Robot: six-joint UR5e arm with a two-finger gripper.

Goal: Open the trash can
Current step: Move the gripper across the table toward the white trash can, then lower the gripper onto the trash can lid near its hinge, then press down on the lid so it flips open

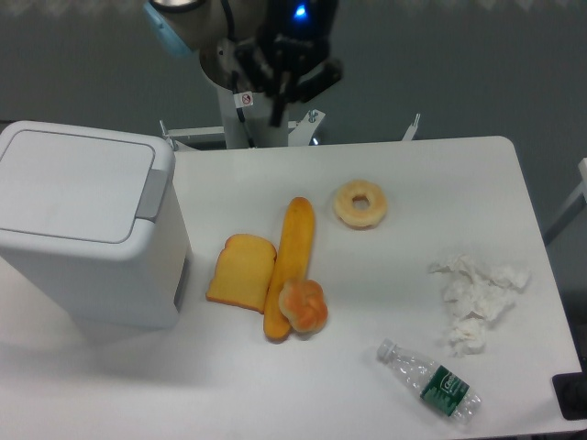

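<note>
The trash can (87, 234) is a large white boxy bin on the left side of the table. Its flat lid (69, 183) lies down, and the grey push tab (153, 192) is on the lid's right edge. My gripper (277, 112) hangs high beyond the table's far edge, in front of the metal pedestal, up and to the right of the bin and well apart from it. Its dark fingers come together in a single narrow tip, with nothing held.
To the right of the bin lie a toast slice (241, 270), a baguette (291, 257) and a bun (303, 305). A donut (360, 203) sits farther back. Crumpled tissue (477, 298) and a water bottle (431, 380) lie at the right. The metal pedestal (248, 110) stands behind.
</note>
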